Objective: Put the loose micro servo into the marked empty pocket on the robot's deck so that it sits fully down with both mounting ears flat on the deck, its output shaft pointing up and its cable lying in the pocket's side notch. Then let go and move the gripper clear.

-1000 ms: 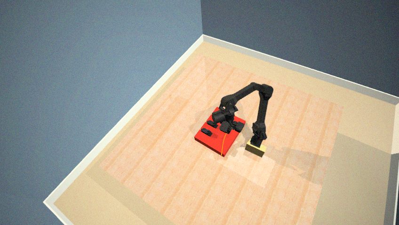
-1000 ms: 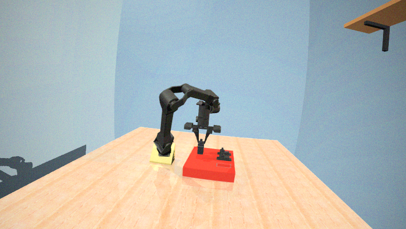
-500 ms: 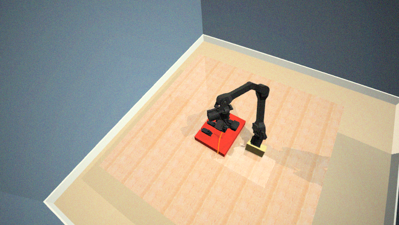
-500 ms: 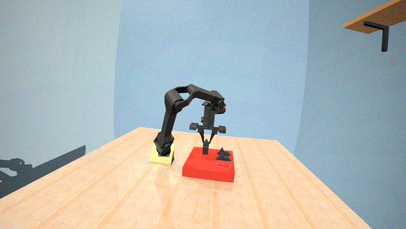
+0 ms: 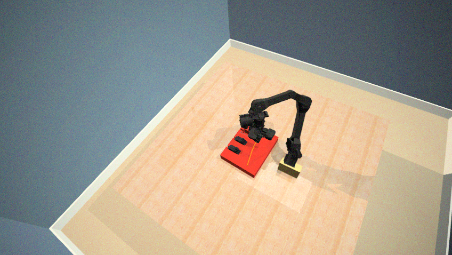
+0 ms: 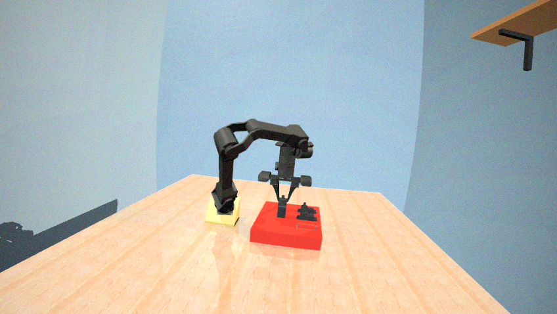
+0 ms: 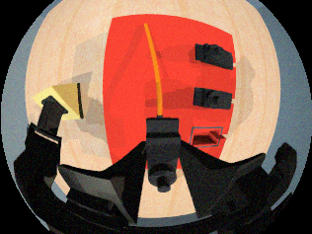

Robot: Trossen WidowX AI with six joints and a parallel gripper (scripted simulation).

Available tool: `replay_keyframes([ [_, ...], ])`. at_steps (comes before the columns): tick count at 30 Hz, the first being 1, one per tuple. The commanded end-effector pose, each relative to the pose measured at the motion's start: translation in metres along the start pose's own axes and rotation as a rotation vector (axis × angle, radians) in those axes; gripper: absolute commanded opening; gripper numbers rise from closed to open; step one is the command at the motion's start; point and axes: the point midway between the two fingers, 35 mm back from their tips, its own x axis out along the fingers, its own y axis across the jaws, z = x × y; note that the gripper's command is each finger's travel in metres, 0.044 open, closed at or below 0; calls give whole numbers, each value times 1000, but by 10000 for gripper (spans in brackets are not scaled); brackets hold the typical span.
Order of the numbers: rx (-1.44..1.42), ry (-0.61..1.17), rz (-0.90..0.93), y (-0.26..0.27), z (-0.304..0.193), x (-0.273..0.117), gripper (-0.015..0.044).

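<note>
- Step in hand: carry to pocket, judged; servo gripped, not yet inserted.
- Black box-shaped micro servo is held shaft-up over the red slab-like deck, beside the grey-outlined rectangular pocket; deck contact can't be told.
- Black parallel-jaw gripper: fingers partly closed, servo clamped between.
- Thin orange cable is trailed across deck.
- Next: sideways shift needed, ears lined up with outline, cable aimed at notch, then straight lowering; cable could be pinched.
</note>
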Motion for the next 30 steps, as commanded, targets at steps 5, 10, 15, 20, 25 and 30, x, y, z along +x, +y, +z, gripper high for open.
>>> replay_keyframes([
  [5,-4,3,-7,2,-33,-1,0],
  [10,30,3,-7,2,-33,-1,0],
  [15,183,3,-8,2,-33,-1,0],
  [20,358,2,-8,2,-33,-1,0],
  [25,532,1,-8,1,-33,-1,0],
  [30,706,0,-8,1,-33,-1,0],
])
